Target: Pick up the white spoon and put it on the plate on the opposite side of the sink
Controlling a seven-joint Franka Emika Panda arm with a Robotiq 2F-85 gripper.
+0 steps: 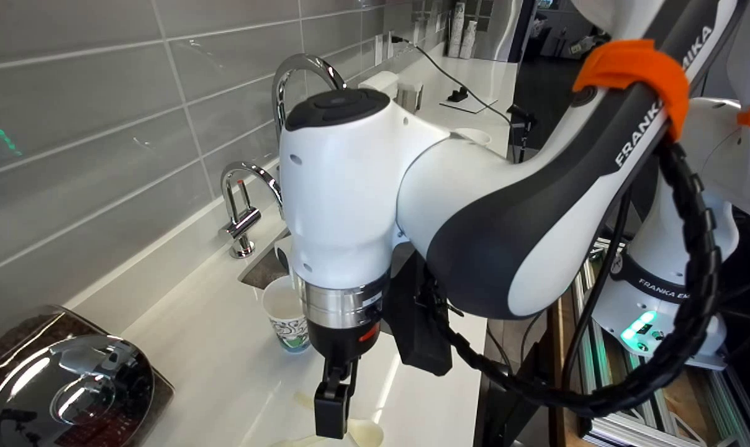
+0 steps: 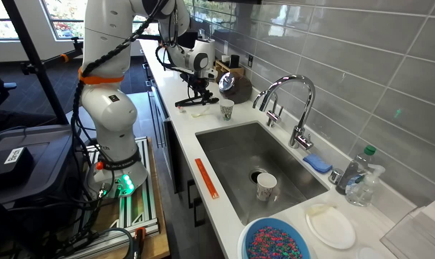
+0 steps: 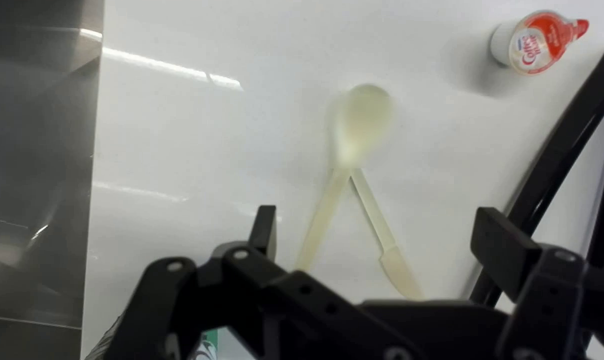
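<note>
Hand [image 3: 383, 239]: spread wide, gripping nothing, above the worktop [image 3: 197, 145].
Spoon [image 3: 347, 157]: on the worktop, its neck meeting the knife [image 3: 386, 235].
Spoon's handle [image 3: 323, 215]: align square across this, and keep the knife outside your grip before closing.

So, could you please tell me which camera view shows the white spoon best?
The wrist view: it shows the white spoon largest, from above, and nearly whole. In an exterior view, the gripper partly hides it; in an exterior view, it's a small pale shape near a paper cup.

Grey tiled wall [image 2: 347, 46] along white countertop [image 1: 210, 379]; dark floor [image 2: 62, 77]; bright windows [image 2: 66, 10].
</note>
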